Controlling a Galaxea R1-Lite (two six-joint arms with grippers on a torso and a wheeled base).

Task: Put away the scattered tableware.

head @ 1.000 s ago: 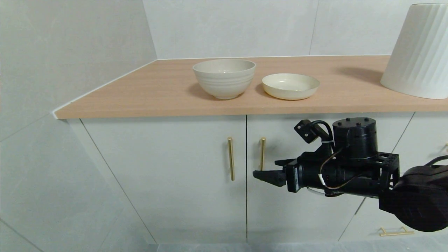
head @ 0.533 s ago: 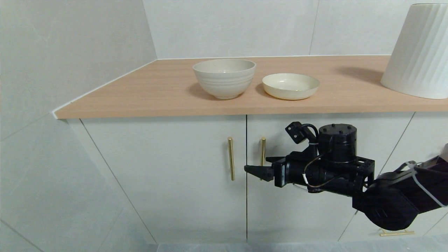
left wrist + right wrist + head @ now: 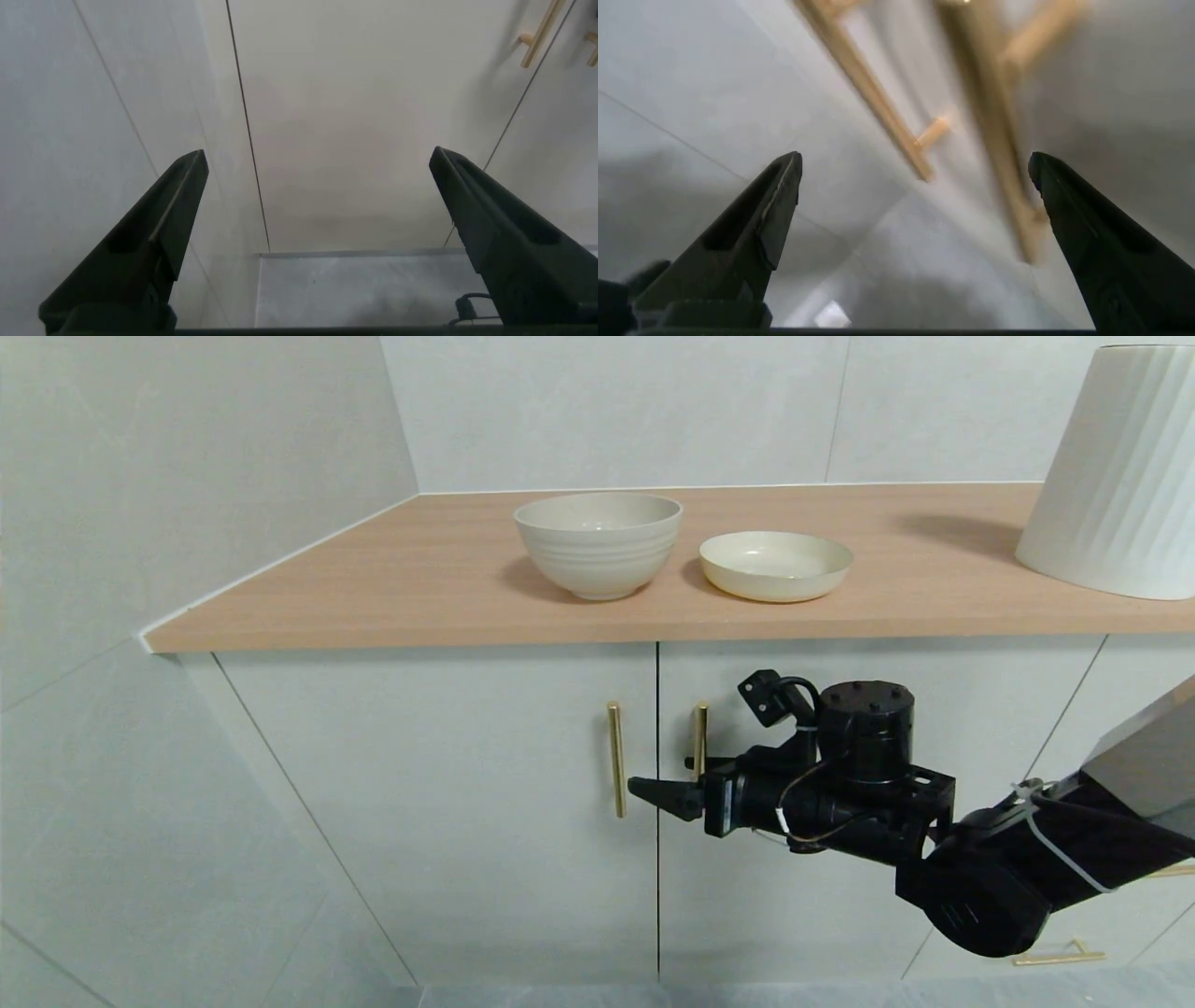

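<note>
A: Right gripper [image 3: 661, 775] has slid leftward along the cabinet front over the last second, from in front of the right door toward the centre seam. Arm low, below the counter [image 3: 373, 588].

B: Fingers?

A: Spread wide, nothing between the pads. In the wrist view [image 3: 913, 159] both brass bars show in the gap ahead, the nearer one blurred.

B: Position against the handles?

A: In the head view, the lower fingertip lies between the left-door handle [image 3: 615, 759] and the right-door handle [image 3: 700, 733]. The upper finger crosses the line of the right-door handle (contact cannot be judged).

B: Left gripper?

A: Left gripper [image 3: 318, 159] also parted and empty, facing a pale cabinet panel with a strip of floor [image 3: 355, 289] below.

B: Tableware?

A: Both pieces are on the counter, above the doors. Bowl [image 3: 597, 543], deep and ribbed, upright over the left door. Shallow dish [image 3: 775, 565] just beside it on the right, apart, not touching. Neither has shifted across the frames.

B: Anything else up there?

A: White ribbed shade [image 3: 1116, 476] at the far right end of the counter, well apart from the dish.

B: Doors?

A: Both shut, seam straight.
</note>
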